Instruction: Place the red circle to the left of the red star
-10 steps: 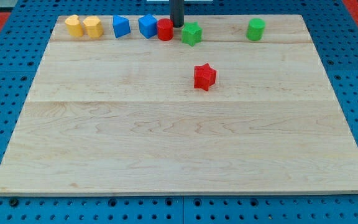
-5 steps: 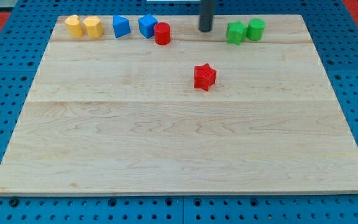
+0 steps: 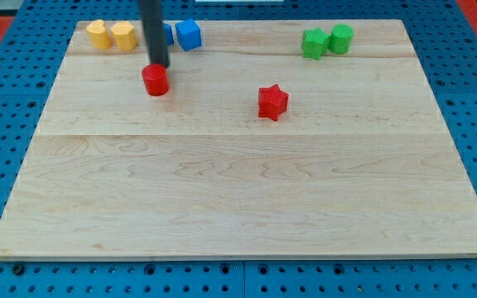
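Note:
The red circle (image 3: 155,80) is a short red cylinder on the wooden board, in the upper left part of the view. The red star (image 3: 272,102) lies to its right, near the middle of the upper half, well apart from it. My tip (image 3: 158,65) is the lower end of the dark rod, which comes down from the view's top. It stands just above the red circle in the view and touches or nearly touches its far side.
Two yellow blocks (image 3: 111,35) sit at the top left. Two blue blocks (image 3: 188,34) are beside them; the rod partly hides the left one. A green star (image 3: 313,43) and a green cylinder (image 3: 341,38) touch at the top right.
My tip went right, pushing the green star against the green cylinder, then swung left and pushed the red circle down and left, away from the blue blocks.

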You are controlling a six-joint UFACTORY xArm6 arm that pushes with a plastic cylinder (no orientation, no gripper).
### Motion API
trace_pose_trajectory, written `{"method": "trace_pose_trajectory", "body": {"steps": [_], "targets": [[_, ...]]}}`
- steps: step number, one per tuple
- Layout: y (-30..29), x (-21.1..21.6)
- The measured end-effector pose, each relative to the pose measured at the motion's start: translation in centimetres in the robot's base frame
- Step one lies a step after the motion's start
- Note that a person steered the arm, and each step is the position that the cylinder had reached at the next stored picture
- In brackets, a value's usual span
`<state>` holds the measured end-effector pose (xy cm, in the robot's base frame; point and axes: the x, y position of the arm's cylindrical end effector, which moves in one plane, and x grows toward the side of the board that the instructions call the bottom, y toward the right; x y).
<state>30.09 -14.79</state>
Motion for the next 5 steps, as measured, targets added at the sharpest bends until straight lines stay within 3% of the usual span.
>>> {"method": "trace_pose_trajectory", "body": {"steps": [1, 2, 4, 5], "targets": [[-2.2, 3.0], [2.4, 4.0], [-0.5, 3.4], [2.1, 2.4]]}}
